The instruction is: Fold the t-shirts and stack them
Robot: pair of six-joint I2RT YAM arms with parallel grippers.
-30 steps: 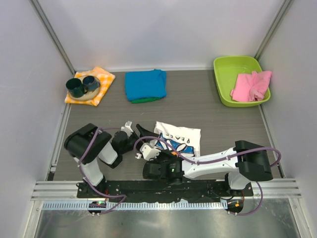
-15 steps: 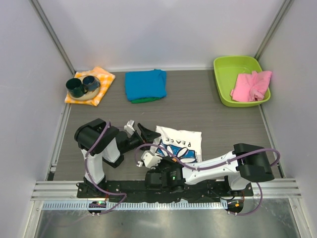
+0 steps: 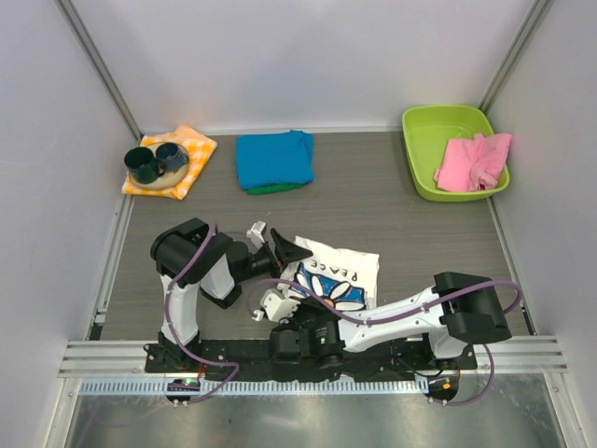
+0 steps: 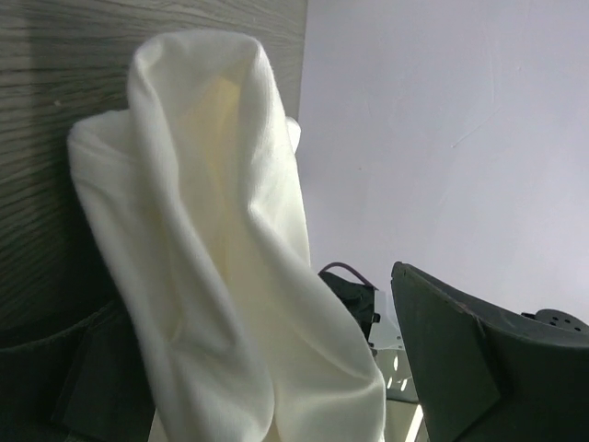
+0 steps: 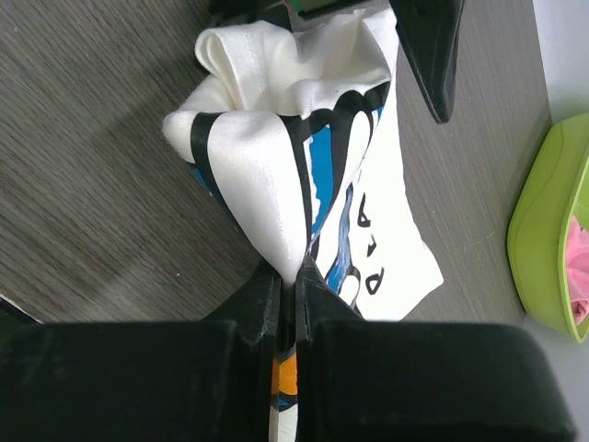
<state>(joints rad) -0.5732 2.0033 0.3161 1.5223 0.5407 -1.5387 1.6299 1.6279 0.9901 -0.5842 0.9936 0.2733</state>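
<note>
The white t-shirt (image 3: 340,273) with blue daisy print and "PEACE" lettering lies on the table in front of the arms. My right gripper (image 3: 278,299) is shut on its bunched left edge and holds it raised; in the right wrist view the jaws (image 5: 296,267) pinch a fold of the shirt (image 5: 267,175). My left gripper (image 3: 272,241) is open, its fingers (image 5: 428,55) spread either side of the raised cloth. In the left wrist view the white cloth (image 4: 212,239) hangs between the jaws. A folded turquoise t-shirt (image 3: 273,157) lies on a green one (image 3: 272,189) at the back.
An orange-and-white checked cloth (image 3: 191,149) with two dark cups (image 3: 154,161) sits at the back left. A green bin (image 3: 438,119) holding a pink cloth (image 3: 476,161) stands at the back right; it also shows in the right wrist view (image 5: 543,249).
My left arm has swung right, bringing its open gripper to the shirt's left edge. My right gripper has drawn nearer the front edge with the shirt's edge bunched and raised.
</note>
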